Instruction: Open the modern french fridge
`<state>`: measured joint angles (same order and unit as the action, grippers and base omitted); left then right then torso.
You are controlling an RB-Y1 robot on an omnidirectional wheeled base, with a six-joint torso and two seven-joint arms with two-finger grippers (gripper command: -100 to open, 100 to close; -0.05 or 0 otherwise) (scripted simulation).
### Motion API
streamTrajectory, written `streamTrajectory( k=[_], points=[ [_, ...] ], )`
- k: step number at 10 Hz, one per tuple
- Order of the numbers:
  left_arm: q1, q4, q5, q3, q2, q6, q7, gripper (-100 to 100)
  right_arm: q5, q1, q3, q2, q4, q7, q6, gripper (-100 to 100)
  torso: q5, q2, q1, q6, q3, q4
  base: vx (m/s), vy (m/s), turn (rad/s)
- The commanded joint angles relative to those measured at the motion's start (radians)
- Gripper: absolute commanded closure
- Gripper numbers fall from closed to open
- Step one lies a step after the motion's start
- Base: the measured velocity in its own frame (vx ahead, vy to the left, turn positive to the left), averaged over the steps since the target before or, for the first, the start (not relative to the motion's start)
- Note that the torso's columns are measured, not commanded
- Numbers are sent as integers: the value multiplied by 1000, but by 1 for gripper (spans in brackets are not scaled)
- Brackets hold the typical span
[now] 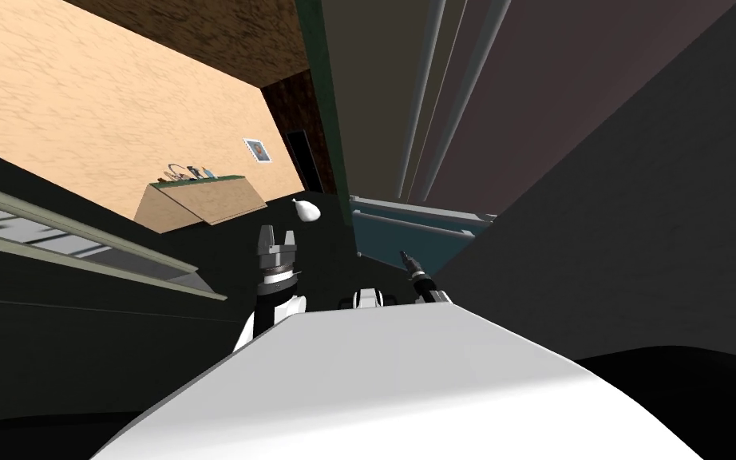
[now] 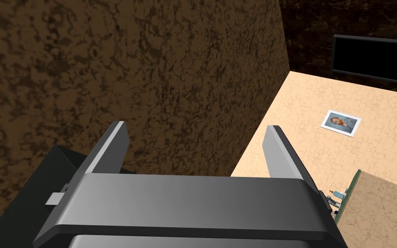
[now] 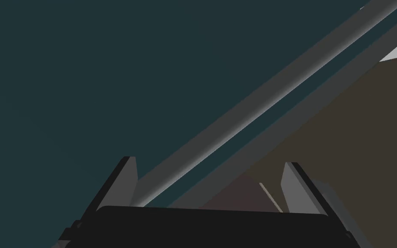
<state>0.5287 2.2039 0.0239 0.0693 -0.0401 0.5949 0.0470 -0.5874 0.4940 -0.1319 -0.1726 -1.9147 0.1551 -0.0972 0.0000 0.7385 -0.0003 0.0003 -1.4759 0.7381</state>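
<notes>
Fingers (image 3: pixel 123 183) of right end effector (image 3: pixel 208 162), spread open, close before grey bar handle (image 3: pixel 245 116) of dark teal fridge door (image 3: pixel 85 86); left end effector (image 2: pixel 195 129) likewise open, well aside.

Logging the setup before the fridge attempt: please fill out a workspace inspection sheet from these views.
Surface: no worktop in use; the work face is the teal front of the fridge.
Job's things: a grey bar handle runs ahead of the fingers of the right pincer; no door gap seen.
Clutter: a white rounded object lies beyond the left pincer; small items stand on a tan cabinet.
Grippers: right pincer open short of the handle; left pincer open and empty.
Cables: nothing seen.
Surroundings: a tan wall with a framed picture; a pale-framed window on my left.
</notes>
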Motion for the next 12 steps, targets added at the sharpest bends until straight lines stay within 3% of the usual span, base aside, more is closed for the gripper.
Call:
streamTrajectory(
  k=[1,2,4,5,6,7,9,10,12],
  points=[
    [0,0,0,0,0,0,0,0,-71,-5,-9,-5,35,7,-80,-100,0,-1,1,-1,0,0,59,27,81],
    [0,0,0,0,0,0,0,0,-104,-10,-18,-7,70,15,-115,-100,0,-1,0,0,-1,0,68,30,112],
    [0,0,0,0,0,0,0,0,-138,-10,-18,-7,70,15,-149,-100,0,-1,0,0,0,0,48,22,31],
    [0,0,0,0,0,0,0,0,-185,-16,-26,-8,106,23,-191,-100,0,1,-1,0,1,0,53,10,137],
    [0,0,0,0,0,0,0,0,-206,-16,-26,-8,106,23,-214,-100,0,0,0,-1,0,0,60,15,88],
    [0,0,0,0,0,0,0,0,-241,-23,-34,-10,142,31,-245,-100,0,-1,0,0,0,0,78,26,147],
    [0,0,0,0,0,0,0,0,-274,-23,-34,-10,142,31,-286,-100,0,-1,1,0,-1,0,46,18,19],
    [0,0,0,0,0,0,0,0,-316,-30,-42,-11,178,39,-319,-100,0,1,0,0,1,0,46,15,121],
    [0,0,0,0,0,0,0,0,-341,-30,-42,-11,178,39,-354,-100,0,-1,0,0,0,0,42,13,49]
  ],
)
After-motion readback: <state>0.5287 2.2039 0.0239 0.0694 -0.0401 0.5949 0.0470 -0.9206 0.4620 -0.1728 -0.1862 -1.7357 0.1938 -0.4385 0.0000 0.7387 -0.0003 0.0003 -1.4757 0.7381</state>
